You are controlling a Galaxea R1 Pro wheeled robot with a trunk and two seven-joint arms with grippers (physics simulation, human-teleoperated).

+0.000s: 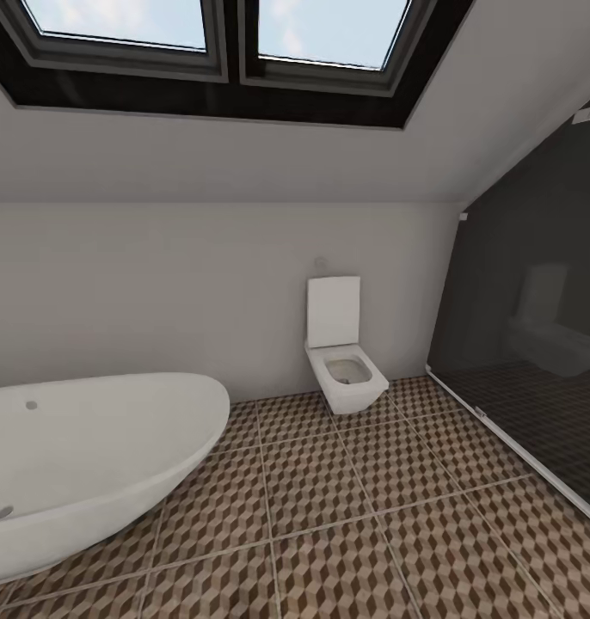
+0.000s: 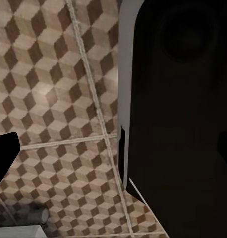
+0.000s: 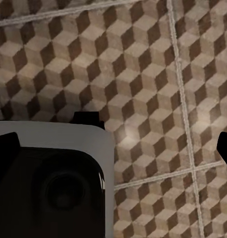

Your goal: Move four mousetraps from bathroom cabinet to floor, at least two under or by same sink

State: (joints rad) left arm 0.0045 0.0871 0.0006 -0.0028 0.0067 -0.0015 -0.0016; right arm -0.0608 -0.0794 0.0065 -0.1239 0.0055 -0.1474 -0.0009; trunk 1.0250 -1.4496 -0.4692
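The bathroom floor of brown, beige and cream cube-pattern tiles spreads out in front of me. The mousetraps, the cabinet and the sink are out of view. In the left wrist view my left gripper hangs open over the same floor, its dark fingertips far apart with nothing between them. My right gripper is likewise open above the tiles, one fingertip at each side edge and nothing held.
An oval white bathtub stands at the left. A square white toilet sits against the far wall. The dark glass shower closes off the right. My own dark, white-edged base sits close to both grippers.
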